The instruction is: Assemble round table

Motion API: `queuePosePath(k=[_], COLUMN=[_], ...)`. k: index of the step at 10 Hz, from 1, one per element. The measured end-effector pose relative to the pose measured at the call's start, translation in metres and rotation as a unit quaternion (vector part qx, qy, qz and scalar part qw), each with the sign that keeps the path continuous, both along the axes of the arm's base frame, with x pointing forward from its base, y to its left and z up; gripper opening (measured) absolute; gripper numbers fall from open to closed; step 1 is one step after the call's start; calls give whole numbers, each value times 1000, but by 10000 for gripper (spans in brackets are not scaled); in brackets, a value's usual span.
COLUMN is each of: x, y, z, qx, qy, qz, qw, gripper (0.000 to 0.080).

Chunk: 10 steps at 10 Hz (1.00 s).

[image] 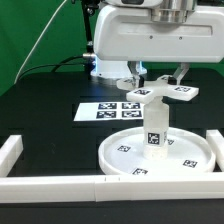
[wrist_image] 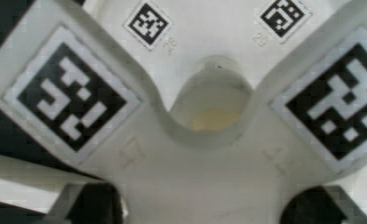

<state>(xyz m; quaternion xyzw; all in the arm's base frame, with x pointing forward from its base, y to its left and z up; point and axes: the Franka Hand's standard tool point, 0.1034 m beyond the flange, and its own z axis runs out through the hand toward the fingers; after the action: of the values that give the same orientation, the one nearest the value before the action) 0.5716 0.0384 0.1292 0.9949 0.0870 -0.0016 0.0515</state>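
The large rimmed round disc (image: 120,152) lies flat on the black table near the front. The short cylindrical leg (image: 155,128) stands upright on the disc's middle. The small cross-shaped foot (image: 160,94) sits level on top of the leg, its tags facing up. My gripper (image: 158,82) comes straight down from above and is shut on the foot, one finger on each side of its centre. In the wrist view the foot (wrist_image: 198,150) fills the picture with its tagged arms spread out. My gripper (wrist_image: 206,208) shows only as two dark fingertips (wrist_image: 91,205) pressed against the foot's sides.
The marker board (image: 105,110) lies flat behind the disc. White border rails run along the front (image: 100,183), the exterior view's left (image: 10,155) and the exterior view's right (image: 214,145). A green backdrop and cables are at the back.
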Motion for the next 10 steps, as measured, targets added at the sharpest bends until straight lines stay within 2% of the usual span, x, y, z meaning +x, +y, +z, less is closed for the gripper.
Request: queuePosePath(k=[5,10], x=[-5,3], y=[7,-1], z=[0,1], qx=[2,-2], qy=[-2,-29], qz=[-15,-11], qw=[1000,1000], gripper=[437,437])
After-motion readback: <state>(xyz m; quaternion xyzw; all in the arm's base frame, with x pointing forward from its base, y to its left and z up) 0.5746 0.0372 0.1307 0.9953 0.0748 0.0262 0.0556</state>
